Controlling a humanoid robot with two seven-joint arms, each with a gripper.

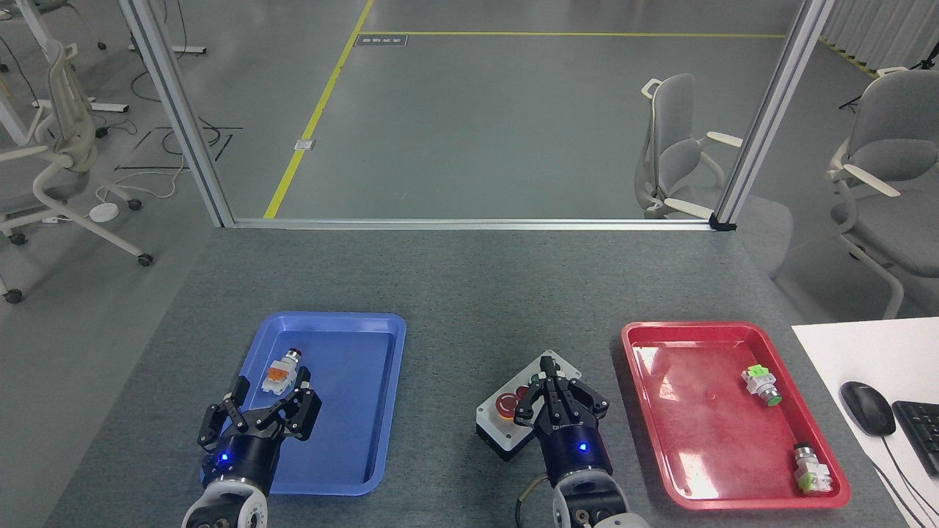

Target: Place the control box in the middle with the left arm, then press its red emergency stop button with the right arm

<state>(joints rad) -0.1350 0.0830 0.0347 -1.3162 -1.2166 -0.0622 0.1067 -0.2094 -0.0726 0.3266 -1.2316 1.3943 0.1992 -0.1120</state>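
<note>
The control box [490,423], light grey on a black base, lies at an angle on the grey felt between the two trays. Its red emergency stop button [507,405] shows at the box's near left end, uncovered. My right gripper [547,365] hangs over the far part of the box, just right of that button, its fingers slightly open; it hides the other controls. My left gripper [262,405] stands open and holds nothing, over the near left part of the blue tray [381,411].
A small loose orange-and-white push button [282,369] lies in the blue tray just beyond my left gripper. The red tray [704,469] at the right holds one green-tipped and one black-tipped push button [761,386]. A mouse [867,408] and keyboard sit at the far right.
</note>
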